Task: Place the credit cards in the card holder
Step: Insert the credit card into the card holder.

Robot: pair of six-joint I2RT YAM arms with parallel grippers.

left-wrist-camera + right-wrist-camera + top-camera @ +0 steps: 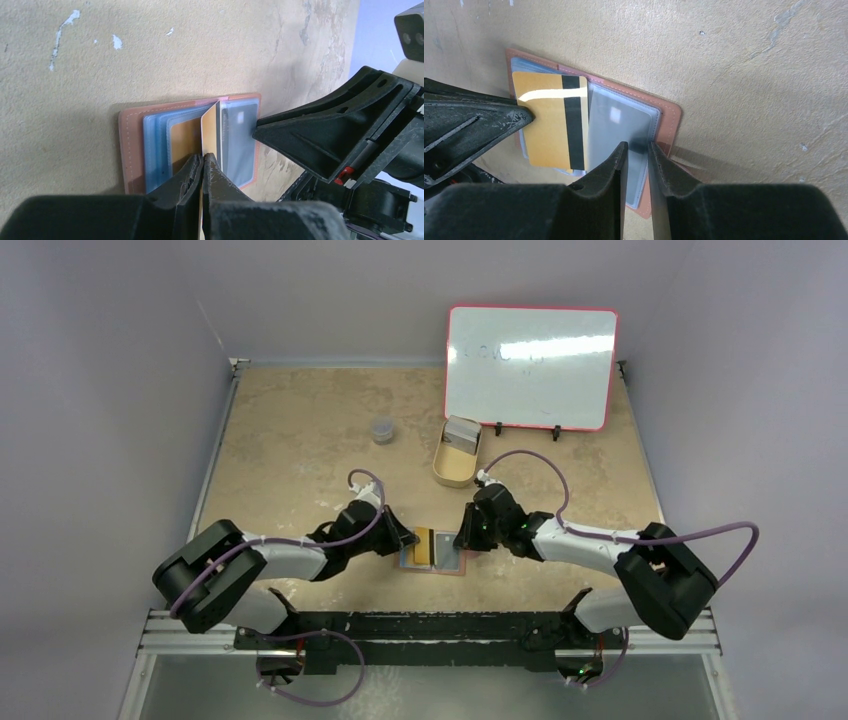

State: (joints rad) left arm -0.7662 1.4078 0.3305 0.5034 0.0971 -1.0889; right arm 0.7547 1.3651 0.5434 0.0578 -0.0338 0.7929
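- The card holder [446, 558] lies open and flat on the tan table [300, 440], at the near edge, midway between the two arms.
- The left gripper [202, 161] is closed tight on a gold card [549, 125], pinching its left edge. The card leans at a low tilt over the holder's left half, its black stripe facing the right arm.
- From the left wrist the gold card shows only as a thin line. Whether its lower edge has entered a slot is hidden.
- The right gripper [638, 149] has its jaws nearly together, a narrow gap between them. They nip the edge of a clear sleeve on the holder's right half. How firmly they grip cannot be made out.
- A grey card [616, 127] sits inside that sleeve, blurred by the plastic.
- Pale blue sleeves fan out on the left half. Their contents cannot be read.
- A tan tin [447, 472] stands farther back, a stack of cards [461, 430] leaning in it. Their number cannot be told.
- Behind the tin a red-framed whiteboard [530, 365] stands upright, its faint writing illegible.
- A small grey pot [382, 430] sits left of the tin.
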